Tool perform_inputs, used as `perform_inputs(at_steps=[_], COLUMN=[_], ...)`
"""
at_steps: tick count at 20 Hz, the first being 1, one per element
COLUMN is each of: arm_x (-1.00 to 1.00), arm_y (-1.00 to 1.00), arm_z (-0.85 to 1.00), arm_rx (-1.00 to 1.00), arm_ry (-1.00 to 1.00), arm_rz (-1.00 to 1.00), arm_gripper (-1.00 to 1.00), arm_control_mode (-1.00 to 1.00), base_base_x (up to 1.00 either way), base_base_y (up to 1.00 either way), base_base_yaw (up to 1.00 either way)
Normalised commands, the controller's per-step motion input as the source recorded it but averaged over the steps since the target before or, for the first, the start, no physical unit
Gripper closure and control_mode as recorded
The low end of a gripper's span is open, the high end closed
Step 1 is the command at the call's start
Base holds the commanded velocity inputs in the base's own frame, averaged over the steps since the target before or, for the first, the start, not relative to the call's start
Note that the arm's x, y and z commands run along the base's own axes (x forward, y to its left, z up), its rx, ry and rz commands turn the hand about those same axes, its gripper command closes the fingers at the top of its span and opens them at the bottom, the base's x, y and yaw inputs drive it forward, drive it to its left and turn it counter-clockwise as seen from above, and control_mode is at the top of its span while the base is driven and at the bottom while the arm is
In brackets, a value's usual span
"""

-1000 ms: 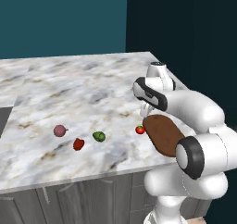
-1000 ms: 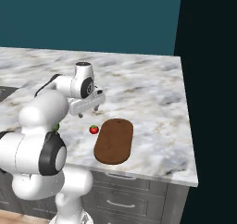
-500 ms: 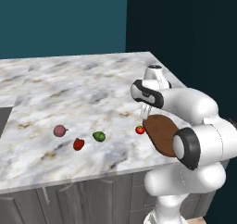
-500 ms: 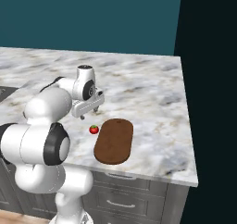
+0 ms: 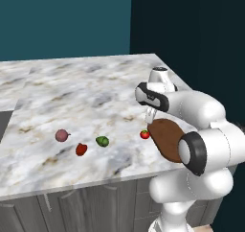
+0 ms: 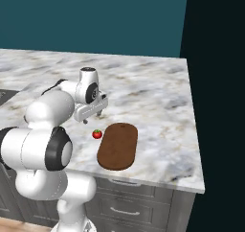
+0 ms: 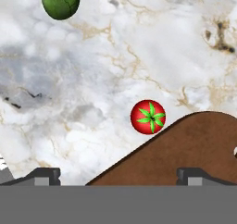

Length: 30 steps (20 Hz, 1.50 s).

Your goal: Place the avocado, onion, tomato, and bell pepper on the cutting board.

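The tomato (image 7: 148,117) lies on the marble counter, just off the rounded end of the cutting board (image 7: 190,151). My gripper (image 7: 119,177) hangs above them, open, its fingertips (image 7: 44,174) wide apart with nothing held. From the left the gripper (image 5: 150,116) hovers just above the tomato (image 5: 144,134) and the board (image 5: 165,140). The avocado (image 5: 102,141), bell pepper (image 5: 81,149) and onion (image 5: 61,135) lie in a loose row further left. From the right the tomato (image 6: 97,133) sits left of the board (image 6: 118,145), below the gripper (image 6: 92,117). The avocado (image 7: 60,1) also shows in the hand view.
The marble counter (image 5: 72,92) stretches back and left. Its front edge (image 5: 86,188) runs close to the foods, with grey drawers (image 6: 139,202) beneath. The board lies near the counter's right end (image 6: 194,145). A dark sink edge (image 5: 2,125) sits far left.
The hand has sunk a little toward the counter above the tomato. The foods and the board have not moved.
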Motion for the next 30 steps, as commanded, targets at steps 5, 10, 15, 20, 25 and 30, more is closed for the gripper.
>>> perform_inputs(at_steps=[5, 10, 15, 20, 25, 30], arm_x=[0.01, 0.21, 0.25, 0.15, 0.04, 0.00], arm_y=[-0.01, -0.01, 0.00, 0.00, 0.02, 0.08], arm_z=[0.00, -0.08, -0.21, -0.26, -0.28, -0.41], arm_rx=[0.00, 0.00, 0.00, 0.00, 0.00, -0.01], arm_ry=[0.00, -0.06, -0.04, -0.03, -0.01, 0.00], arm_rz=[0.00, 0.00, 0.00, 0.00, 0.00, 0.00], arm_gripper=[-1.00, -1.00, -1.00, -1.00, -1.00, -1.00], arm_control_mode=[-1.00, -1.00, -1.00, -1.00, -1.00, -1.00], base_base_x=[0.00, 0.00, 0.00, 0.00, 0.00, 0.00], base_base_y=[0.00, 0.00, 0.00, 0.00, 0.00, 0.00], base_base_yaw=[0.00, 0.00, 0.00, 0.00, 0.00, 0.00])
